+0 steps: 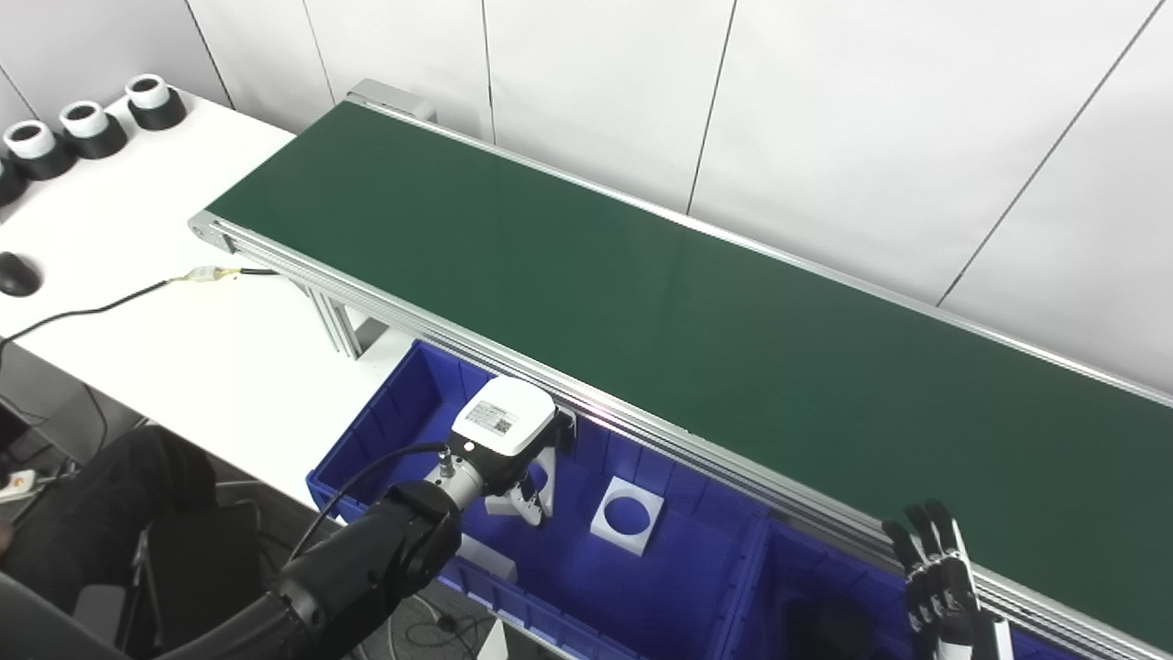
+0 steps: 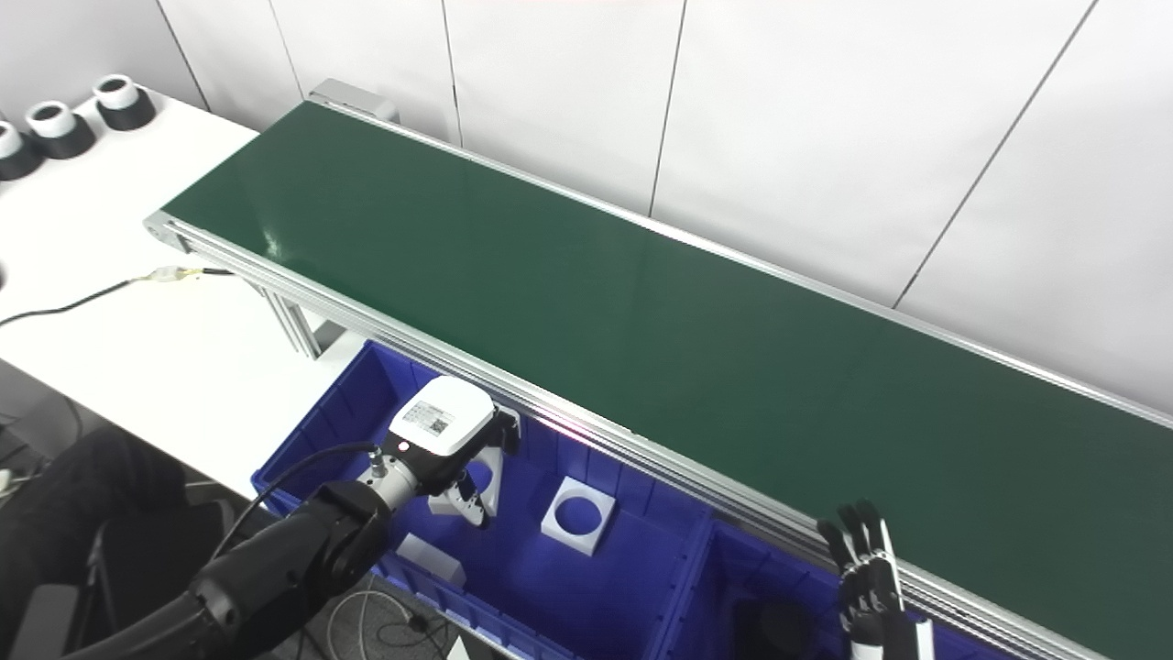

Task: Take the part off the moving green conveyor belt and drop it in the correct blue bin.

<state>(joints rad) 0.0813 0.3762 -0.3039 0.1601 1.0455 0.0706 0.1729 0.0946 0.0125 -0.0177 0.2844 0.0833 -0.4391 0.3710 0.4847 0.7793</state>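
Note:
The green conveyor belt (image 1: 641, 302) runs from upper left to lower right and carries no part. My left hand (image 1: 507, 431) hangs over the left blue bin (image 1: 385, 422), its white back towards the camera and its fingers visible underneath. A white part (image 1: 530, 495) stands tilted just below that hand; whether the fingers hold it cannot be seen. A white square part with a round hole (image 1: 627, 518) lies flat in the same bin. My right hand (image 1: 935, 568) is open, fingers spread and pointing up, beside the belt's near rail above the right blue bin (image 1: 788, 568).
A dark object (image 1: 829, 625) lies in the right bin, and a white block (image 1: 486, 555) sits near the left bin's front wall. The white table (image 1: 183, 348) at left holds black-and-white cylinders (image 1: 87, 128), a black mouse (image 1: 16, 273) and a cable (image 1: 110, 302).

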